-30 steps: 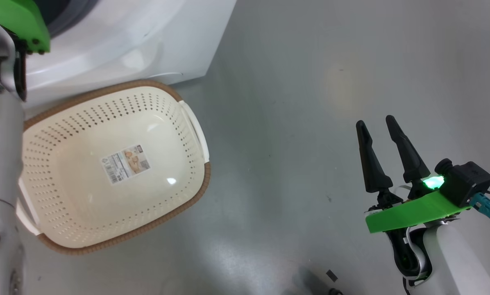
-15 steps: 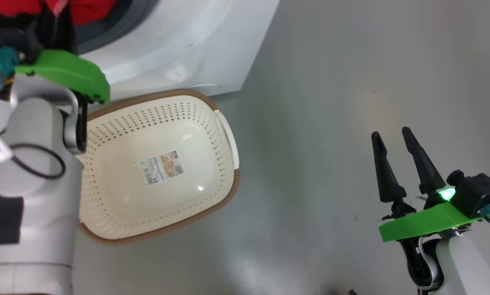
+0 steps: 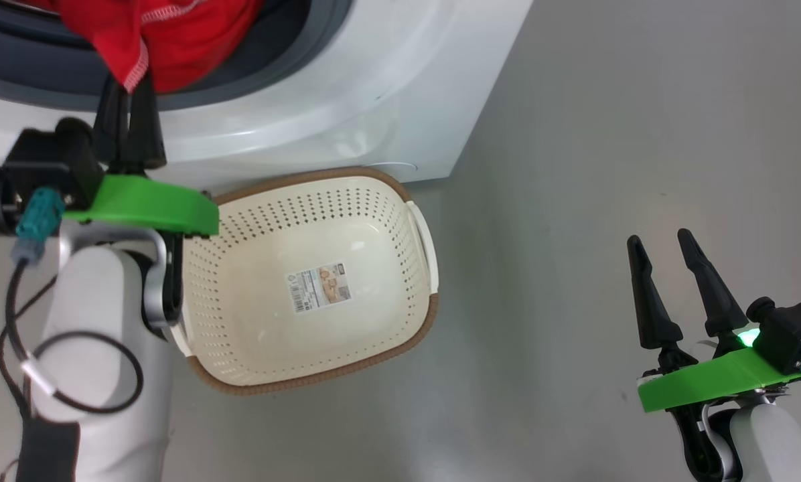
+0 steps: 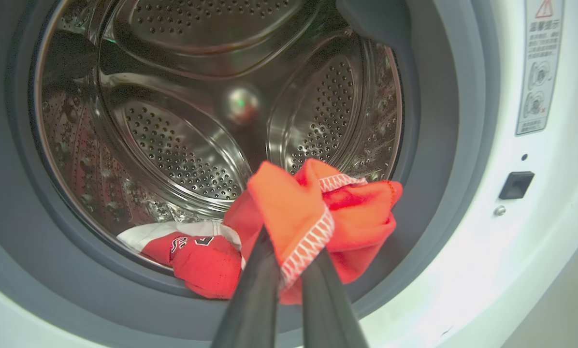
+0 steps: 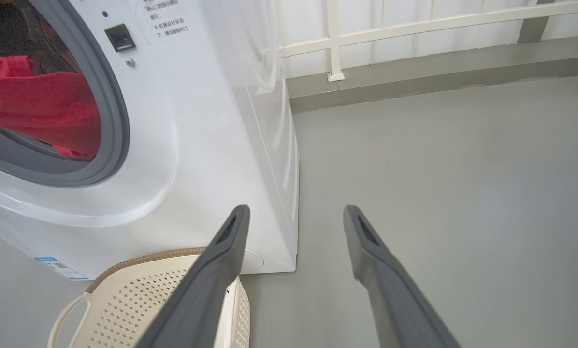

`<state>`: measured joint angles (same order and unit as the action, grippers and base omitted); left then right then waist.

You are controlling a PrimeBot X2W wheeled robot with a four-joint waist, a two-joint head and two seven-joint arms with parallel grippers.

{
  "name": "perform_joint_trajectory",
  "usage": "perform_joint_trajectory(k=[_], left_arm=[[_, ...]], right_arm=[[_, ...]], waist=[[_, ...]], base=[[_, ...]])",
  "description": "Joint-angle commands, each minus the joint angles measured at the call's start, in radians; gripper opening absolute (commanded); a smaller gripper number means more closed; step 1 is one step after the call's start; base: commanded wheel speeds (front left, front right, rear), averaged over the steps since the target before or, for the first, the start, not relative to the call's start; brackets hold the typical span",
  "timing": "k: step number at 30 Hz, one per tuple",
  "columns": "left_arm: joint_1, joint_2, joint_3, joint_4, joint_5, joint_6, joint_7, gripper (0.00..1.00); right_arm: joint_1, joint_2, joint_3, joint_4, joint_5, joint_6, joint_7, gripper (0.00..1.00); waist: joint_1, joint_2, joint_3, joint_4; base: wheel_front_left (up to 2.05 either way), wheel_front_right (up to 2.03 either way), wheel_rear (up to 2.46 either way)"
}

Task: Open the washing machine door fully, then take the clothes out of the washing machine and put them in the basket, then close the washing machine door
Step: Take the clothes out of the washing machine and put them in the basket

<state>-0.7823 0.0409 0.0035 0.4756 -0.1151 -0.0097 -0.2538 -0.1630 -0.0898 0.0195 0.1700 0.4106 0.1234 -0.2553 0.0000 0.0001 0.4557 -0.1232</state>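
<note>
At the mouth of the washing machine [image 3: 347, 87], the left gripper [image 4: 291, 261] was clamped tight on a fold of the red garment [image 4: 318, 212], with the white-stitched hem pinched right between its two dark fingers. The cloth bunched up just above the tips, hanging over the grey seal [image 4: 439, 145] at the lower lip of the opening. Behind it, at the bottom of the steel drum [image 4: 187, 121], lay more of the clothes [image 4: 197, 256]: a red piece with white lettering and a strip of white, touching the held garment's left side. Down below that wrist, the basket [image 3: 374, 221] sat on the grey floor [image 3: 574, 167], pushed up near the foot of the machine, its paper label [image 3: 319, 286] showing on the bare bottom. Over on the other side, the right gripper [image 3: 660, 235] hung above open floor, well apart from basket and machine, fingers spread wide and gripping nothing.
</note>
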Motion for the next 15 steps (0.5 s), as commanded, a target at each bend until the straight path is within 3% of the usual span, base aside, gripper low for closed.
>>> perform_joint_trajectory(k=[1,7,15], left_arm=[[0.030,0.019,0.025,-0.046,0.011,-0.005,-0.008,0.00],[0.110,0.011,0.020,-0.163,0.006,0.011,-0.008,0.00],[0.208,0.010,-0.036,-0.352,-0.065,0.077,-0.008,0.00]], right_arm=[[0.023,-0.014,0.017,-0.025,-0.015,0.007,-0.006,1.00],[0.030,-0.019,0.013,-0.024,-0.016,0.007,-0.006,1.00],[0.025,-0.021,0.013,-0.031,-0.015,0.007,-0.006,1.00]], waist=[[0.0000,-0.0001,-0.020,0.020],[0.0000,-0.0001,-0.031,0.040],[0.0000,-0.0001,-0.021,0.055]], base=[[0.00,0.00,0.00],[0.00,0.00,0.00],[0.00,0.00,0.00]])
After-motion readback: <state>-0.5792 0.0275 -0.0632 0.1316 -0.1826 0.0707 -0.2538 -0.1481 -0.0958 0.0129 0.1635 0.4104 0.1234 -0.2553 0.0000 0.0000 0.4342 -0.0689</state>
